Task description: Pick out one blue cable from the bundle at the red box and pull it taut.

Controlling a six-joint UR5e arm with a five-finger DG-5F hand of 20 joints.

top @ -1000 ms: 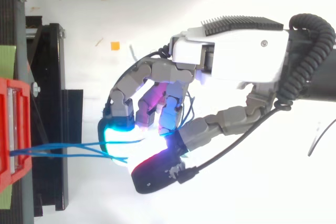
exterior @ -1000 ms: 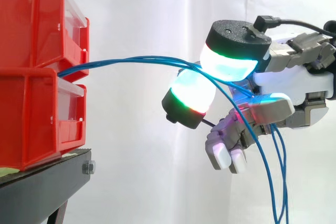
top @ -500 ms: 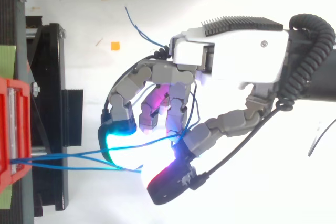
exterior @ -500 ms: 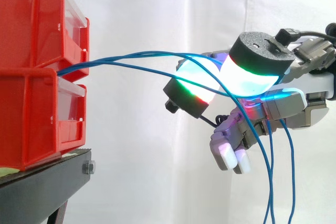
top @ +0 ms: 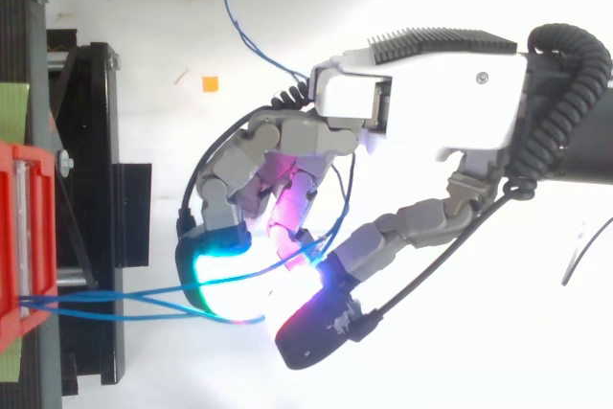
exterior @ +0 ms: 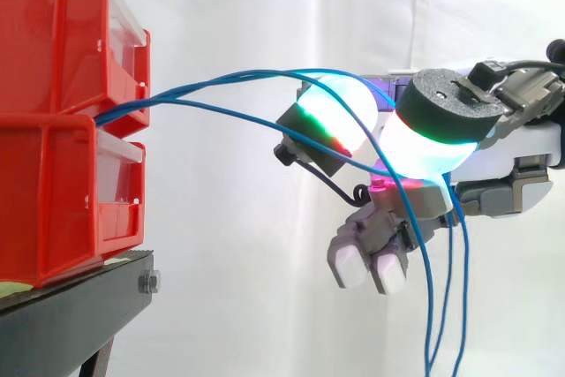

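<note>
Several thin blue cables (exterior: 212,94) come out between the two stacked red bins (exterior: 62,33) at the left and arc right to my hand (exterior: 503,156). Its fingers are curled round them. One cable rides over the green-and-red glowing pad (exterior: 331,112); another passes between that pad and the cyan one (exterior: 424,143). Past the hand the cables hang slack toward the lower right. From above, the cables (top: 105,299) leave the red bin (top: 19,237) and run over the cyan fingertip (top: 215,270) into the hand (top: 421,112). A loose cable end (top: 249,35) sticks out behind the knuckles.
The bins rest on a black stand (exterior: 79,306), whose frame (top: 96,141) lies left of the hand. A white curtain fills the background. A small orange mark (top: 209,84) sits on the white floor.
The two glowing pads have moved further apart. The cable arc has risen and the hanging strands have shifted left.
</note>
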